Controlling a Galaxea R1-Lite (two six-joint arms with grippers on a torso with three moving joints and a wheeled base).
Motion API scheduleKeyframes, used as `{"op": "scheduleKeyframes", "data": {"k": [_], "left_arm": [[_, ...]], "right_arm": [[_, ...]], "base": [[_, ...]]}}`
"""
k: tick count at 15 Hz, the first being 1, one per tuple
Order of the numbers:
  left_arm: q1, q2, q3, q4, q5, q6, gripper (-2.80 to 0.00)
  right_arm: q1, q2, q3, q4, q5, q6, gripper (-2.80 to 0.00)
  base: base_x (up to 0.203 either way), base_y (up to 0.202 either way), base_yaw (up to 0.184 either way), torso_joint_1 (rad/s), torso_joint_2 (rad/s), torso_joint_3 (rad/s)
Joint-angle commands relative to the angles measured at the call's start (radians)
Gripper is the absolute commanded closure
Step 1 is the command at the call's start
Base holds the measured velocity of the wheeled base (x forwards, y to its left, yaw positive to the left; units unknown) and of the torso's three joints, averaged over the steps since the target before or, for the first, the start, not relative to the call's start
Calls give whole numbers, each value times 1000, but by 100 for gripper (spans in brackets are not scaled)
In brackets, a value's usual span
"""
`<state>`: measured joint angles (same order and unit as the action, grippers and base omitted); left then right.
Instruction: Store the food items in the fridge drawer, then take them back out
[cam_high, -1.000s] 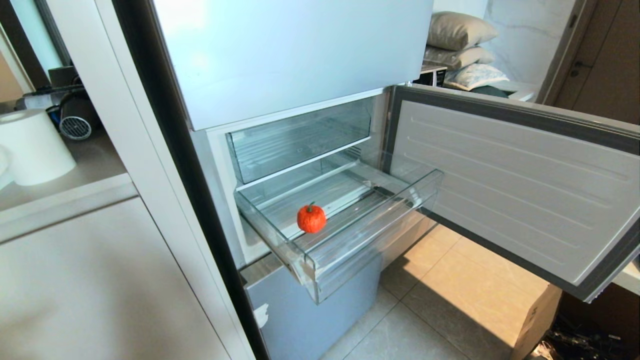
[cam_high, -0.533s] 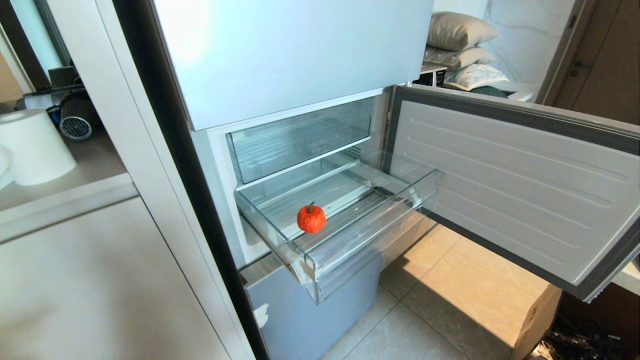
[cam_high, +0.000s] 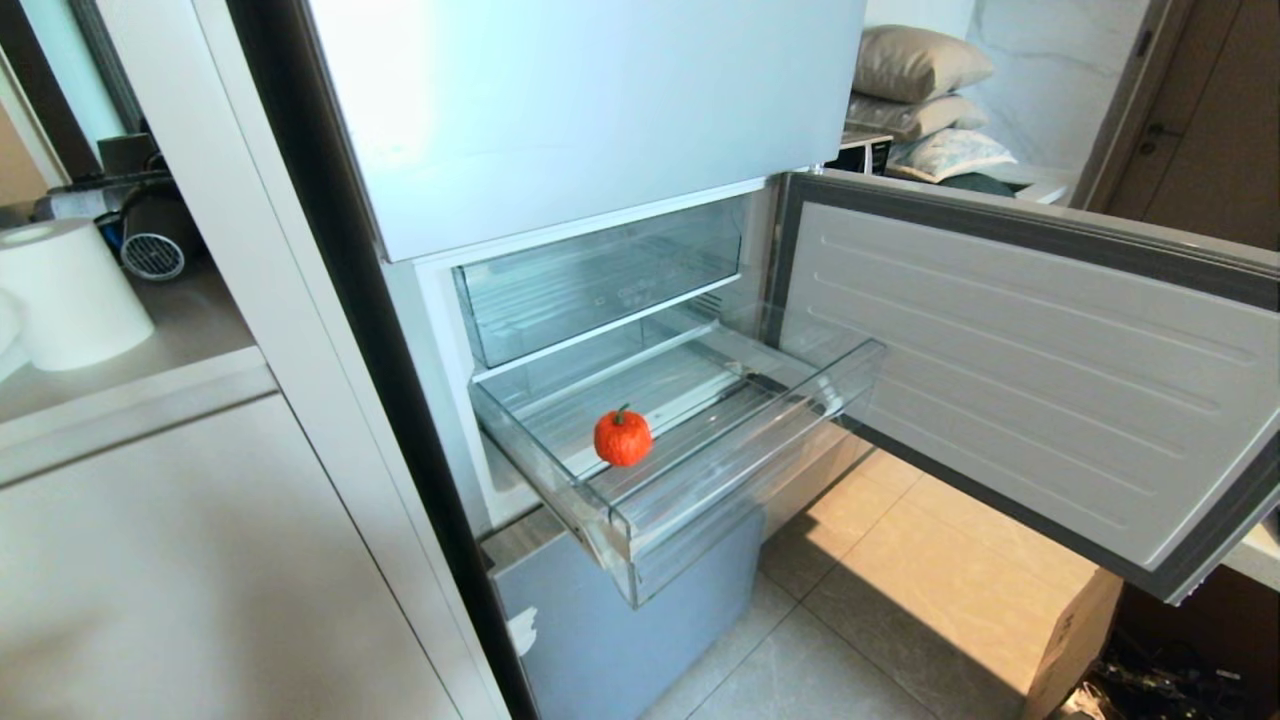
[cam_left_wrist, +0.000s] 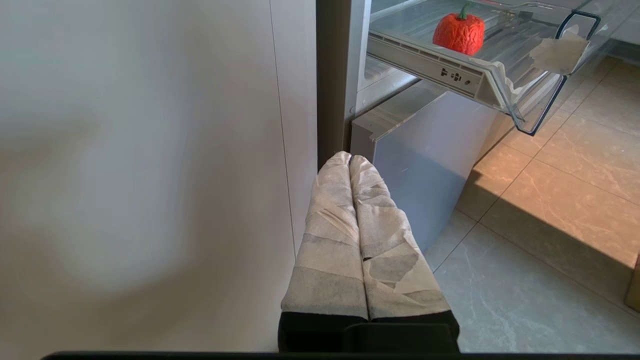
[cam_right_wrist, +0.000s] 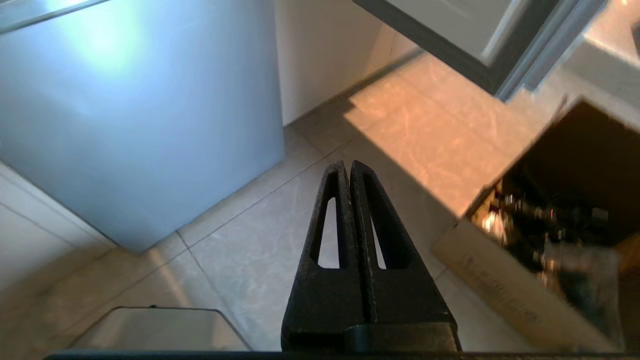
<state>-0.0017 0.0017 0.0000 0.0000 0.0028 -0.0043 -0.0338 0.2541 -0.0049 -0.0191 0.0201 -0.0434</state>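
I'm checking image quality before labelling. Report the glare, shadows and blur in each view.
Head view: glare on the glossy fridge door; a sunlit patch on the floor tiles with shadow beside it.
Left wrist view: the white cabinet panel is soft and featureless; the orange-red toy fruit is sharp.
Right wrist view: the cardboard box is motion-blurred; a bright sheen on the blue-grey panel.

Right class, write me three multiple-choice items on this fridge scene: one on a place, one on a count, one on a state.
1. Where is the orange-red toy fruit?
A. in the pulled-out clear fridge drawer
B. on the floor
C. in a gripper

2. How many food items show in that drawer?
A. none
B. one
C. three

3. How do the left gripper and right gripper stand?
A. both shut, empty
B. both wide open
C. one holds the fruit

Answers: 1 A, it sits on the drawer's ribbed floor near the front. 2 B, only one fruit lies there. 3 A, each wrist view shows its fingers pressed together.
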Motion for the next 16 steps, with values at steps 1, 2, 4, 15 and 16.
{"op": "scheduleKeyframes", "data": {"k": [1, 2, 4, 15, 16], "left_arm": [[0, 1, 0, 0, 0, 0, 0], [0, 1, 0, 0, 0, 0, 0], [0, 1, 0, 0, 0, 0, 0], [0, 1, 0, 0, 0, 0, 0], [0, 1, 0, -1, 0, 0, 0]], "right_arm": [[29, -122, 4, 8, 4, -32, 0], [34, -181, 5, 11, 6, -43, 0], [39, -262, 6, 18, 4, -52, 0], [41, -254, 6, 21, -8, -19, 0], [41, -254, 6, 21, -11, -5, 0]], "base": [[0, 0, 0, 0, 0, 0], [0, 0, 0, 0, 0, 0], [0, 0, 0, 0, 0, 0], [0, -2, 19, 1, 1, 1], [-1, -10, 166, 6, 3, -2]]}}
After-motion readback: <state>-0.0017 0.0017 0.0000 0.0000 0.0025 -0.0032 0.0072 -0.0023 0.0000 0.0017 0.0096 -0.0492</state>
